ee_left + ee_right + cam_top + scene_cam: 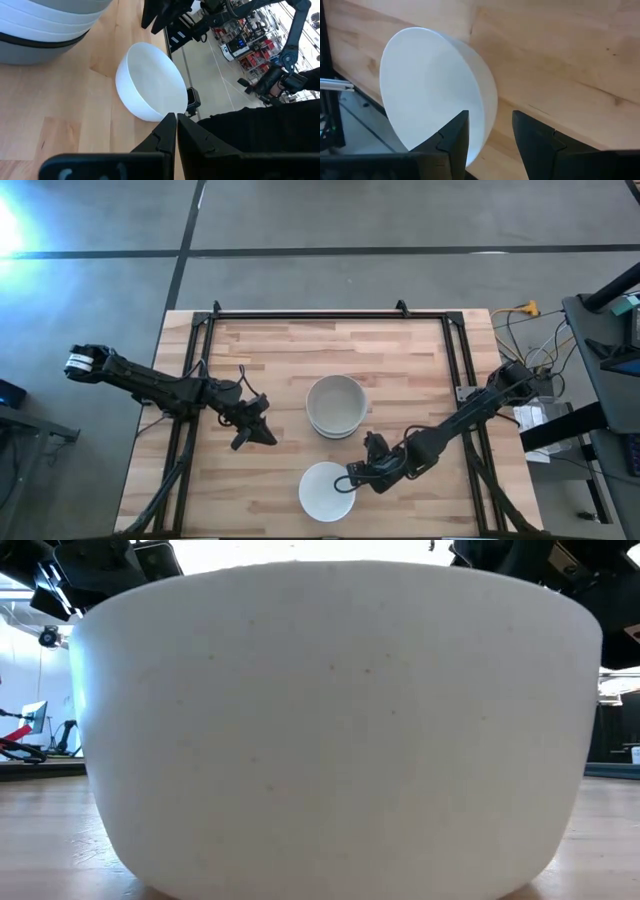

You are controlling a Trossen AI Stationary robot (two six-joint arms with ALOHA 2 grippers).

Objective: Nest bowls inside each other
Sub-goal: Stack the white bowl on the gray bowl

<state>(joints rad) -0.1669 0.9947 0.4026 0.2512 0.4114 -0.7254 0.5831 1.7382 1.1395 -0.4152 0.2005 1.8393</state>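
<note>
A single white bowl [327,491] stands upright on its base near the table's near edge; it fills the low view [335,720]. A stack of nested bowls [335,405] stands at the table's middle, white ones over a grey one [30,47]. My right gripper [358,475] is open at the single bowl's right rim: in the right wrist view one finger [454,137] is over the bowl's inside and the other [535,140] outside its wall [490,112]. No touch shows. My left gripper [255,435] is shut, left of the stack, above bare wood.
A black frame [330,313] runs along the table's far edge and down both sides. Bare wood lies between the stack and the single bowl. The single bowl sits close to the table's near edge [172,55]. Cables and equipment [530,370] lie off the table's right side.
</note>
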